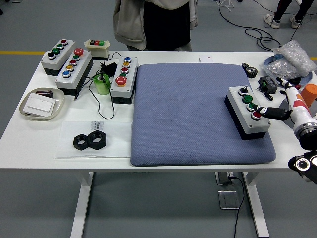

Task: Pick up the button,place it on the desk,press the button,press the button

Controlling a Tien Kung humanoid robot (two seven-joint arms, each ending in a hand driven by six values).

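Note:
A grey button box (247, 118) with a black base lies on the right part of the blue mat (188, 114). Its top carries a row of buttons: a black-and-white selector, two green ones and a red button (256, 116) nearest me. My right hand (285, 105) reaches in from the right edge. One black fingertip (266, 111) stretches out to the box's right rim, between the lower green button and the red one. The other fingers are spread and hold nothing. My left arm is out of view.
Three more button boxes (74, 69) and a small switch box (96, 45) stand at the back left, next to a green tape roll (102, 84). A beige tray (24, 106) and black nuts (90, 141) lie left. A plastic bag (290, 59) and orange cup (309, 93) crowd the right. A person (153, 25) stands behind.

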